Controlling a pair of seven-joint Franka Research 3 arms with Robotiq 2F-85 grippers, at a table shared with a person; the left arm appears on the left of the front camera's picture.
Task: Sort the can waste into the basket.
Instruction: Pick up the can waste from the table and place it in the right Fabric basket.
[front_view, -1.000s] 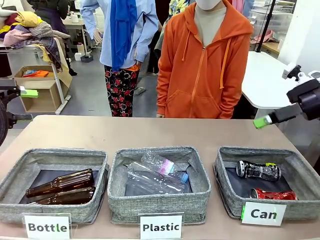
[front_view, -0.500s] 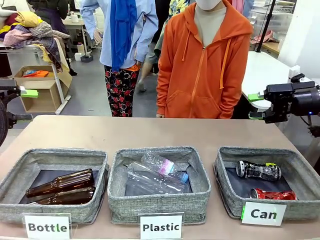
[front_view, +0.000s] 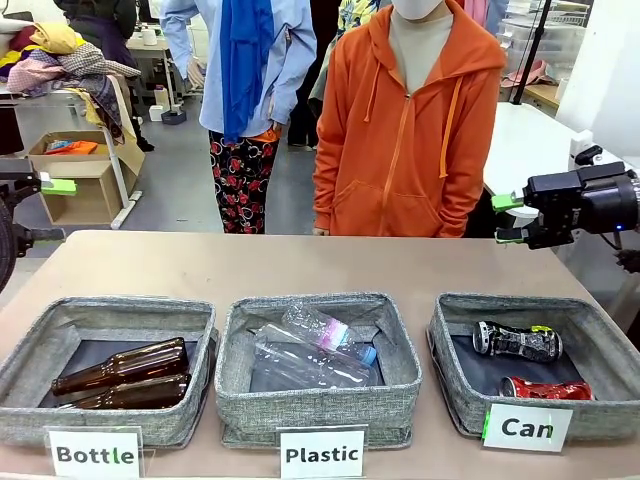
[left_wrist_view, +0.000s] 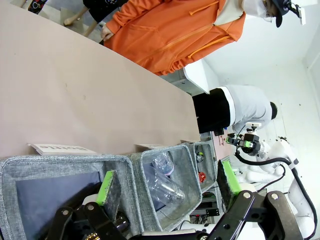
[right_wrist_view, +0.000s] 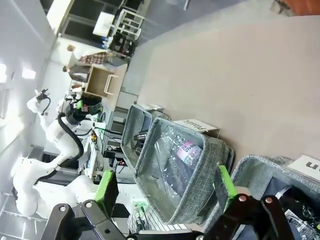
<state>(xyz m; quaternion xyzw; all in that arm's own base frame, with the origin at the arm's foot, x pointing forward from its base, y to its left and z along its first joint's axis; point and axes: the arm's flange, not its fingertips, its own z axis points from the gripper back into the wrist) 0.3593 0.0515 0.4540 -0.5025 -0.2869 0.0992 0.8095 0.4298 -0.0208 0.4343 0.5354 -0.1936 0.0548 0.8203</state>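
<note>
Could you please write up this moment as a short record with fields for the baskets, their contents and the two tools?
Can basket: at the robot's right, signed "Can"
Cans: black can and red can both lie inside it
Plastic basket: middle, holds clear bottles
Bottle basket: at the robot's left, holds two brown bottles
Right tool: open, empty, raised above the table behind the Can basket
Left tool: open, empty
Person: orange hoodie, standing at the far side
Task state: cans appear sorted

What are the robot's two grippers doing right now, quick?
Left gripper: jaws open, holding nothing.
Right gripper: jaws open, holding nothing, raised beyond the Can basket.
</note>
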